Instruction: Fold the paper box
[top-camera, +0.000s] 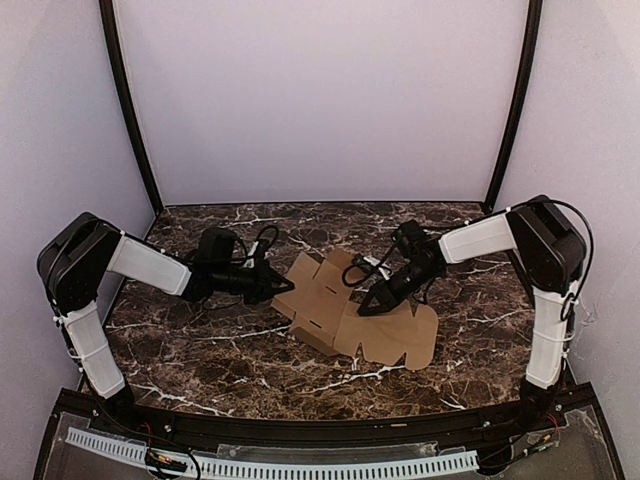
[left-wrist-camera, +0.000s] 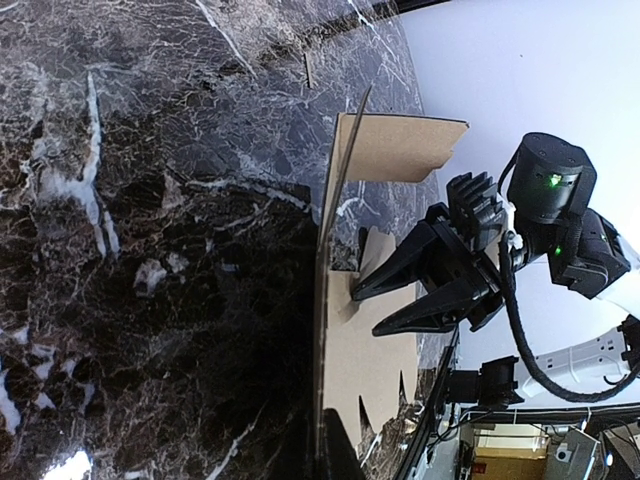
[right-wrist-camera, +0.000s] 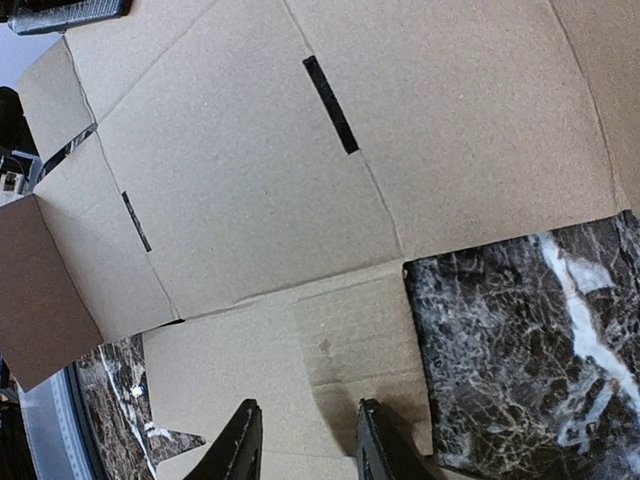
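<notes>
Two hands at work, early stage; the paper box (top-camera: 318, 298) lies mostly flat as a cut sheet in the middle of the table (top-camera: 200, 340), no walls up yet. Left hand (top-camera: 280, 287) is pressed together at the sheet's left edge; can't tell if it nips the card. Right hand (top-camera: 366, 306) has fingers spread, tips just above a flap approx. mid-sheet. Next, prob.: right hand takes or pushes that flap up along its crease w/ left hand steadying the sheet.

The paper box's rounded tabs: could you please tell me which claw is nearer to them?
Right. The right claw is over the sheet's middle, just beside the rounded tabs; the left claw is at the opposite, left edge of the paper box, across the sheet.
</notes>
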